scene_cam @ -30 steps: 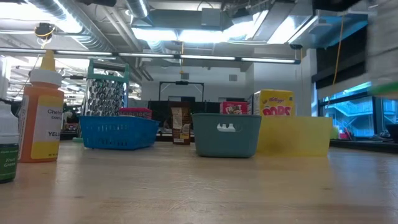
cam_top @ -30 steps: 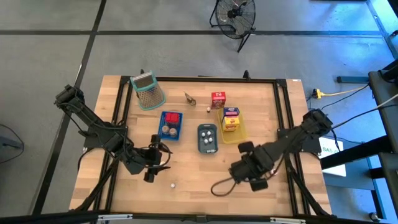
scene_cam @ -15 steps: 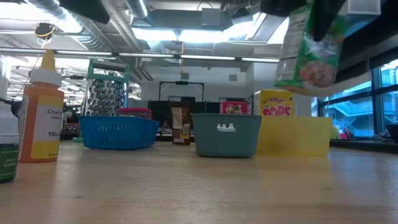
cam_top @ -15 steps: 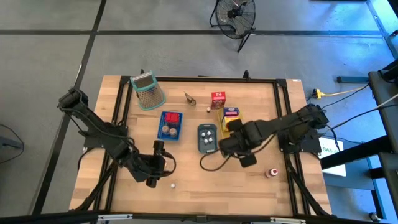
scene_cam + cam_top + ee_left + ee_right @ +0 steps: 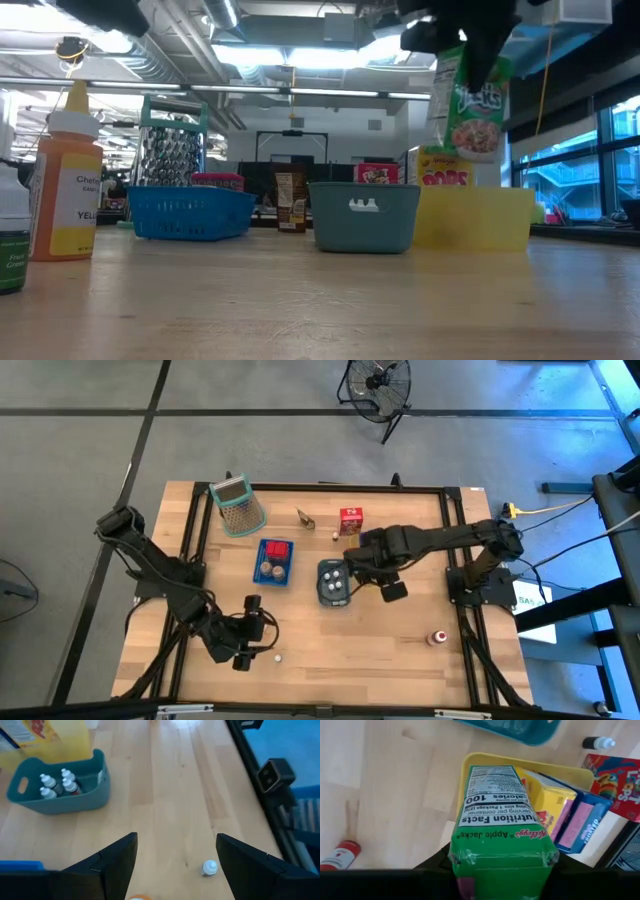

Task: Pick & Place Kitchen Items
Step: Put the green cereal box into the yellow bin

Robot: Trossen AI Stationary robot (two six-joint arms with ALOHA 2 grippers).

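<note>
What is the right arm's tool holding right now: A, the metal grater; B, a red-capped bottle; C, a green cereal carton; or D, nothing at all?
C: the right wrist view shows the right tool clamped on the green Apple Jacks carton, carried above the yellow tray that already holds other cartons.

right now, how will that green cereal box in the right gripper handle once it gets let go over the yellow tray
The green cereal box looks like thin card, probably light and crushable. Narrow for its height, it may tip, though the cartons in the yellow tray could prop it. The right gripper holds it.
</note>
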